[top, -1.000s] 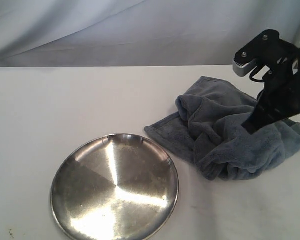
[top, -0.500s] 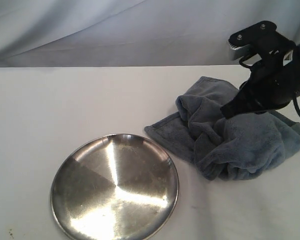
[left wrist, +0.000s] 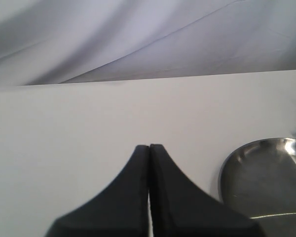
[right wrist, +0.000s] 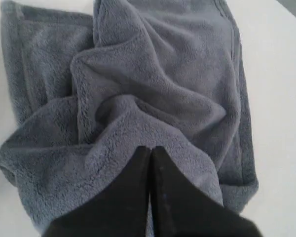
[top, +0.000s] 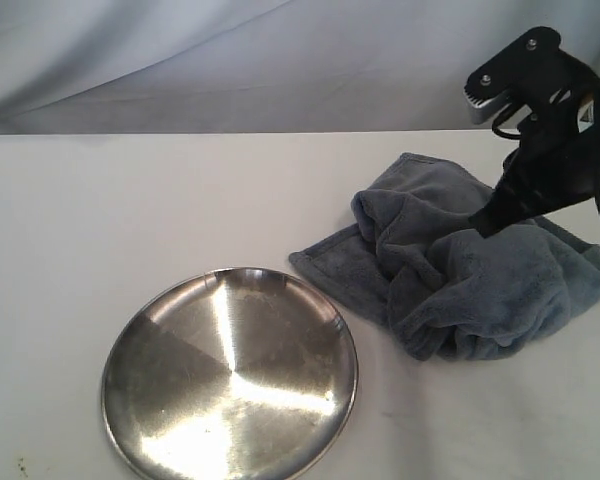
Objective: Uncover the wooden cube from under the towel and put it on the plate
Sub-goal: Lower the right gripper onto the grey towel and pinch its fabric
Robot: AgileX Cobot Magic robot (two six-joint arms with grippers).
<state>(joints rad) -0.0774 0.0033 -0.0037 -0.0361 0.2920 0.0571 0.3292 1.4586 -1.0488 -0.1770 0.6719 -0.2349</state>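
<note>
right gripper point(top: 483, 222): fingers pressed together, tip above towel point(top: 450, 280) | left gripper point(left wrist: 149, 146): pressed together above table point(top: 130, 220) | towel bunched, 2 o'clock of plate point(top: 230, 375), just beside | cube: not visible

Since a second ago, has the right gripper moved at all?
Yes. Against the unmoved towel, the right gripper has risen higher above its folds and shifted slightly toward the plate.

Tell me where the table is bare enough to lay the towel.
Bare table runs wide behind the plate and left of the towel. A narrow strip lies in front of the towel, right of the plate. Crowded at right, where the right gripper is over the towel.
</note>
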